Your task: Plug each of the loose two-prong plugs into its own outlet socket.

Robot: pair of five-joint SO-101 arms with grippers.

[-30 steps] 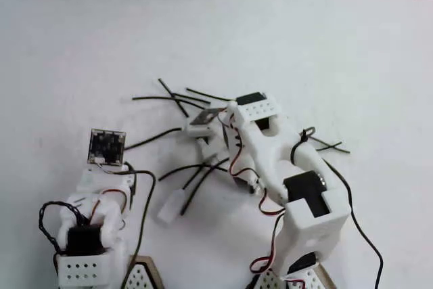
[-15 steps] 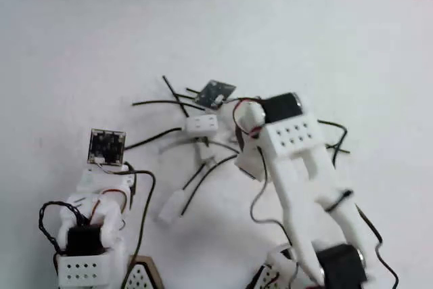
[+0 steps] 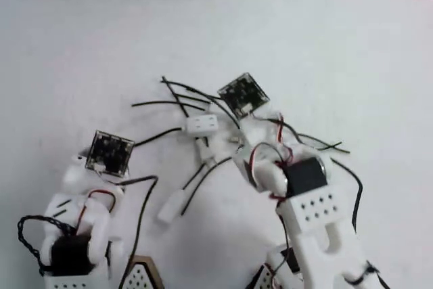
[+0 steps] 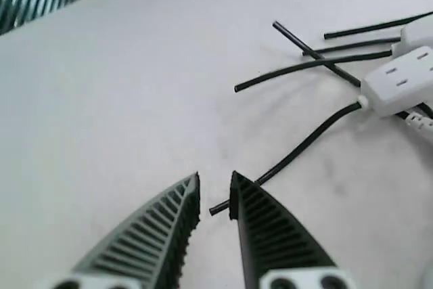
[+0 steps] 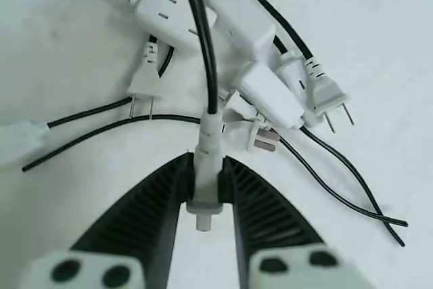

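The right gripper (image 5: pixel 206 167) was clenched on a white plug (image 5: pixel 207 141), held by its body just beside the heap of loose plugs and sockets in the middle of the table (image 3: pixel 352 45). The plug's black cord (image 5: pixel 203 45) ran straight across a socket (image 5: pixel 166 10). The left gripper (image 4: pixel 215 191) hung low over the table with its jaws released. A narrow gap stood between them, and the cut end of another cord (image 4: pixel 298 150) lay in that gap, well apart from that cord's own socket (image 4: pixel 399 82). Nothing braced any socket, so pressing the plug in would probably just push the light block along the table. The draped cord could also snag and drag the heap, and a thin cord end might slip from the left jaws. The held plug's prongs were hard to make out: a short stub showed past the fingers (image 5: pixel 260 201), so its facing could not be told. In the high view the right arm (image 3: pixel 308 201) lay over the grasp, and the crossing cords could not be matched to their plugs.
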